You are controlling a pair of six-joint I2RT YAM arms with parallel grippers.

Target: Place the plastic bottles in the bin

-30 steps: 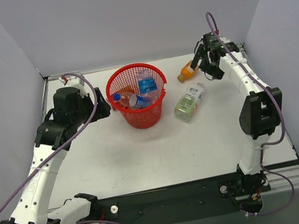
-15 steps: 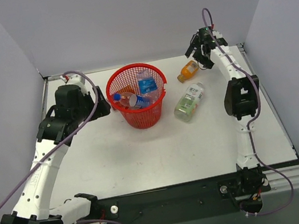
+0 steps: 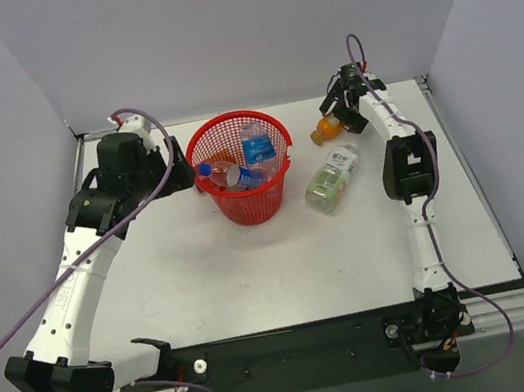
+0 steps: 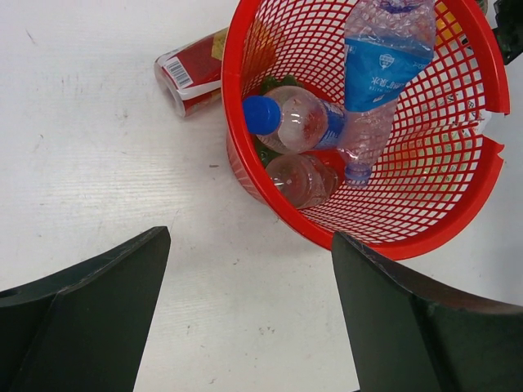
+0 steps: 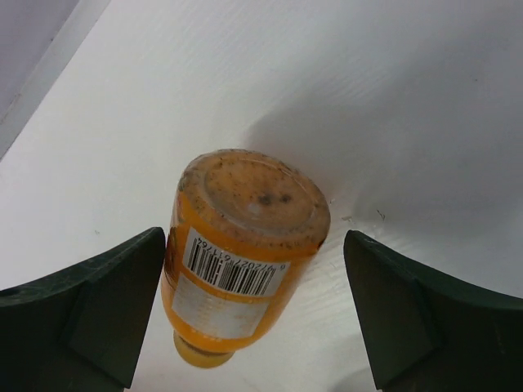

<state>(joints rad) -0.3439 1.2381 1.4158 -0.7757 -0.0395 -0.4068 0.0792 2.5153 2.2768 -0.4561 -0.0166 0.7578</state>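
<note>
Glossy red plastic bin [image 4: 425, 237]; matt white table [image 4: 98, 147].

Several bottles [image 4: 306, 122] lie in the basket [image 3: 233, 116] on the bench [image 3: 256, 278]. Right of the basket lie two more: the far bottle [image 3: 329, 126], between the right end effector's [image 3: 342, 113] fingers, and the near bottle [image 3: 332, 178] before it. A drinks can lies beside the basket, seemingly back-left.

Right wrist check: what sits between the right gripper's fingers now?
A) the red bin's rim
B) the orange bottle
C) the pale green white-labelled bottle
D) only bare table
B: the right wrist view shows the orange bottle lying on the table inside the open right gripper, with a gap on each side.
</note>
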